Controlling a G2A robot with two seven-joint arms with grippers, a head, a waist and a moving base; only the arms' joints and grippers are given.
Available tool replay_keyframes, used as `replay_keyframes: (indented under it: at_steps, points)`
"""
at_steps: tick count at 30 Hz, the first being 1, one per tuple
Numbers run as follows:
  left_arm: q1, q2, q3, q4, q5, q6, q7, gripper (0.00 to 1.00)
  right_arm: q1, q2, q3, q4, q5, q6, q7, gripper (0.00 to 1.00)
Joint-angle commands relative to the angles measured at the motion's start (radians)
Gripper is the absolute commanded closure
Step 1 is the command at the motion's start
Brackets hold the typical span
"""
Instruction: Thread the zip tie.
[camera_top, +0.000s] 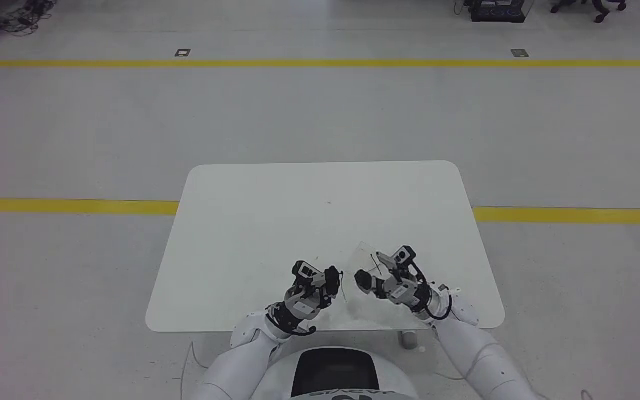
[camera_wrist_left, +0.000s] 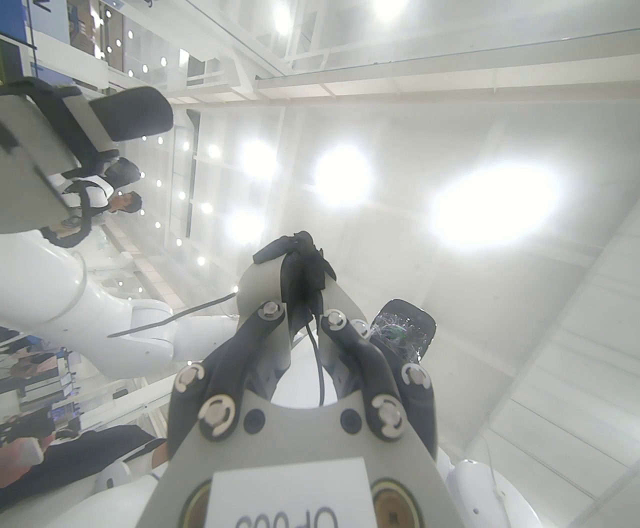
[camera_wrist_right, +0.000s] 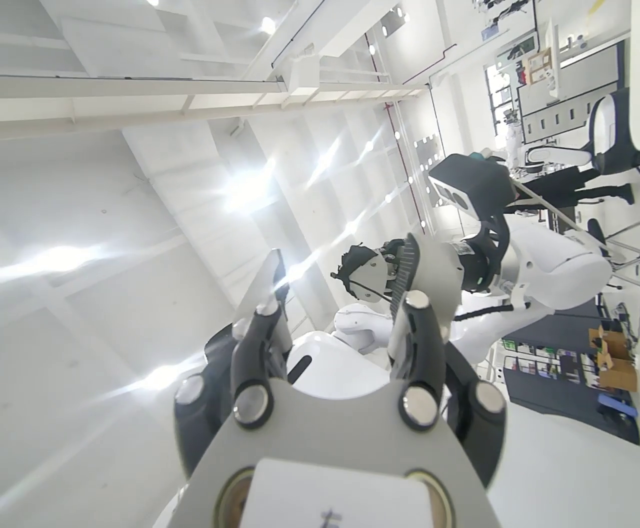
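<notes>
The left gripper's (camera_wrist_left: 300, 262) fingers (camera_wrist_left: 255, 285) were pressed together at their dark tips. A thin black strand, which I took to be the zip tie (camera_wrist_left: 316, 360), came out from between them; whether its head sat in the pinch could not be told. The strand's length ran back along the fingers toward the palm rather than pointing forward. The right gripper's (camera_wrist_right: 342, 265) fingers (camera_wrist_right: 407, 272) stood apart with nothing between them. Both grippers were held up close together above the near edge of the white table (camera_top: 320, 200), tips turned toward each other, the left tip just beside the right's ribbed finger. The tie therefore lay straight across from the open fingers, in the left arm's keeping. The free right arm looked like the one to take the loose end, though that end would likely need turning outward first.
</notes>
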Motion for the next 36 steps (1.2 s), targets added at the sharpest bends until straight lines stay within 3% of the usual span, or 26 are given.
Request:
replay_keyframes:
  at_steps: [1, 2, 3, 7, 11, 15, 18, 25, 28, 36]
  points:
    - [0.001, 0.0, 0.0, -0.008, -0.007, 0.007, 0.031, 1.0, -0.001, 0.003, 0.014, -0.018, -0.035, -0.066, -0.058, 0.0]
    - [0.004, 0.001, -0.001, -0.014, -0.009, 0.01, 0.046, 1.0, -0.01, 0.006, 0.025, -0.034, -0.064, -0.119, -0.088, 0.0]
    - [0.007, 0.002, -0.005, -0.016, -0.008, 0.007, 0.061, 1.0, -0.017, 0.01, 0.037, -0.056, -0.091, -0.131, -0.112, 0.0]
    - [0.025, 0.005, -0.025, -0.028, -0.06, 0.01, 0.132, 1.0, -0.093, 0.025, 0.159, -0.235, -0.247, -0.131, -0.191, 0.0]
    - [0.037, 0.006, -0.043, -0.032, -0.117, 0.007, 0.177, 1.0, -0.173, 0.018, 0.244, -0.375, -0.33, -0.131, -0.244, 0.0]
    - [0.044, 0.008, -0.059, -0.024, -0.165, 0.012, 0.169, 1.0, -0.216, 0.001, 0.299, -0.445, -0.368, -0.131, -0.26, 0.0]
    - [0.046, 0.011, -0.069, -0.028, -0.176, 0.008, 0.141, 1.0, -0.228, -0.01, 0.317, -0.461, -0.371, -0.131, -0.244, 0.0]
    - [0.046, 0.011, -0.069, -0.028, -0.176, 0.008, 0.141, 1.0, -0.228, -0.01, 0.317, -0.461, -0.371, -0.131, -0.244, 0.0]
    - [0.049, 0.01, -0.069, -0.057, -0.204, 0.03, 0.168, 1.0, -0.228, -0.01, 0.317, -0.461, -0.371, -0.131, -0.244, 0.0]
    - [0.058, 0.017, -0.093, -0.101, -0.214, 0.032, 0.169, 1.0, -0.228, -0.01, 0.317, -0.461, -0.371, -0.131, -0.244, 0.0]
